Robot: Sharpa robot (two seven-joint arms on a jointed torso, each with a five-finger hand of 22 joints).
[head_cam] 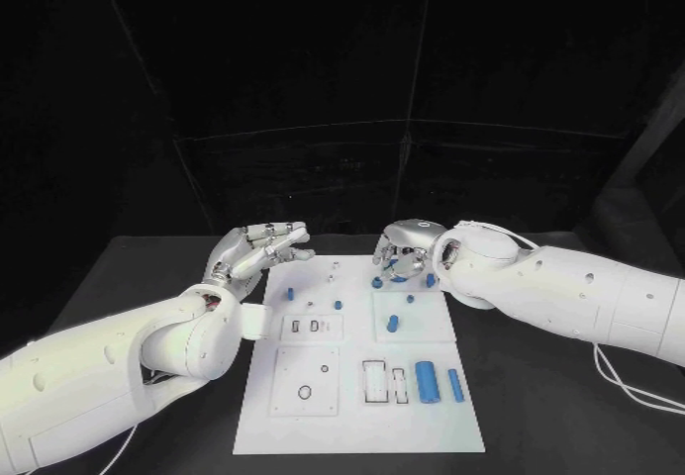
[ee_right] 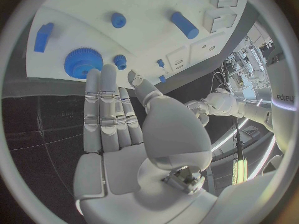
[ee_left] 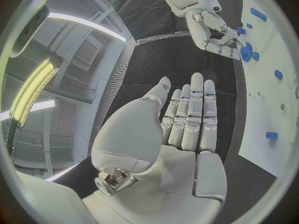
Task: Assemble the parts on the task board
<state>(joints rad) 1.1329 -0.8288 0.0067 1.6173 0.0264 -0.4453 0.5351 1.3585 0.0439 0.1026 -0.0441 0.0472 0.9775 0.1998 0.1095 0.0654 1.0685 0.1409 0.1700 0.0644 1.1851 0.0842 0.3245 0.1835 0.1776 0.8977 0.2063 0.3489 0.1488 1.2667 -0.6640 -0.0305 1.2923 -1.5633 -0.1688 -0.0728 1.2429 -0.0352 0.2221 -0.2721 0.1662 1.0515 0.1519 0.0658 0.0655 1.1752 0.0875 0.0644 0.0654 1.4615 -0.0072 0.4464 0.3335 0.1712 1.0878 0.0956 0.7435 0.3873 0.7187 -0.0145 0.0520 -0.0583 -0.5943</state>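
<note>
- The blue gear point(ee_right: 84, 62) sits at the board's point(head_cam: 286, 416) far edge, just before the right hand point(ee_right: 118, 114).
- It looks light, stiff and smooth; pinch it by its toothed rim.
- Both hands are released, the left hand point(head_cam: 257, 252) off the far left corner.

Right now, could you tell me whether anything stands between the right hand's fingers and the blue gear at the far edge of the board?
Nothing visible does. The right hand is empty, its fingers stretched toward the blue gear; no part comes between them, only a smaller blue part beside it on the task board.
</note>
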